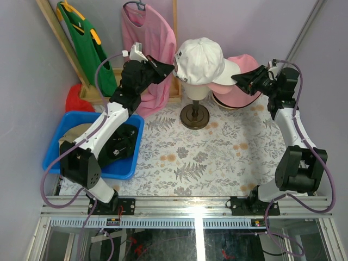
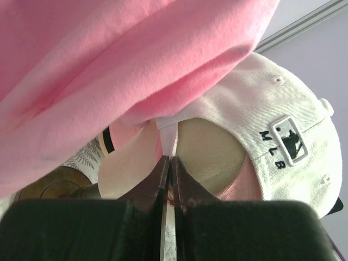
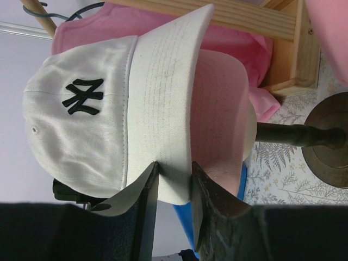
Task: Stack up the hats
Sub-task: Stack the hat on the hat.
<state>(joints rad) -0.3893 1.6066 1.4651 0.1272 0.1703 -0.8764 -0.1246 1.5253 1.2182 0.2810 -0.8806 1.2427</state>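
A cream-white cap with dark lettering sits on top of a pink cap on the mannequin head. My right gripper is shut on the cream cap's brim, one finger on each side, and the pink cap's brim lies just beyond it. My left gripper is left of the head, its jaws shut on a thin strip of the cap's back edge. The cap's back panel curves over the beige head. A pink hat lies back right. A dark hat lies in the blue bin.
The mannequin head stands on a round dark base at mid-table. A pink shirt hangs right behind my left gripper and drapes over its camera. A green shirt hangs at the back left. The blue bin stands left, with red cloth behind it.
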